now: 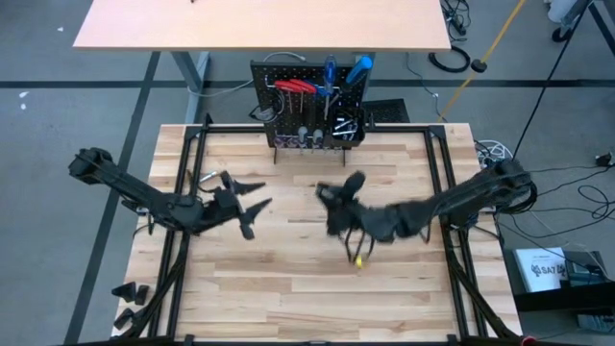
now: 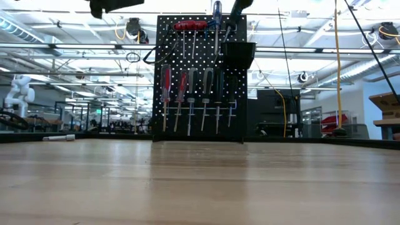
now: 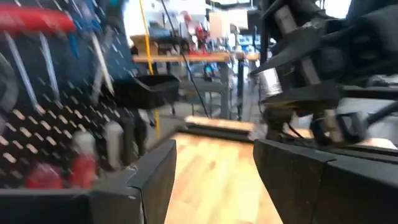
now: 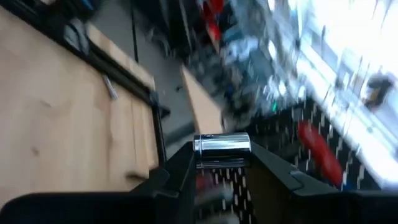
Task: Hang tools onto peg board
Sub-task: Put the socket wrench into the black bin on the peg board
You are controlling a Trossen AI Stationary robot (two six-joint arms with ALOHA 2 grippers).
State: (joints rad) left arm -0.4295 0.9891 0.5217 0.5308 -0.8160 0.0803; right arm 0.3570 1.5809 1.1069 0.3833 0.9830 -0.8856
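The black peg board (image 1: 307, 106) stands upright at the table's far middle. Red-handled hex keys (image 2: 189, 26), a blue screwdriver and a row of small screwdrivers (image 2: 190, 100) hang on it, beside a square black bin (image 2: 239, 55). My left gripper (image 1: 258, 206) hovers open over the table's left middle, nothing between its fingers (image 3: 155, 180). My right gripper (image 1: 330, 195) hovers near the table's centre, shut on a short silver metal piece (image 4: 222, 144). That piece also shows in the left wrist view (image 3: 268, 84). My right gripper pinches the short shiny metal cylinder (image 4: 222, 144) between its two fingers, at their free ends. The cylinder lies crosswise, spanning the gap from one finger to the other. The fingers point about level. The piece is lifted clear of the table.
A black metal frame (image 1: 183, 163) runs along the tabletop's edges. A small silver piece (image 1: 207, 178) lies at the left by the frame, seen also in the low view (image 2: 59, 137). A yellow bit (image 1: 359, 259) shows under the right arm. Bare wood (image 1: 288, 288) fills the near half.
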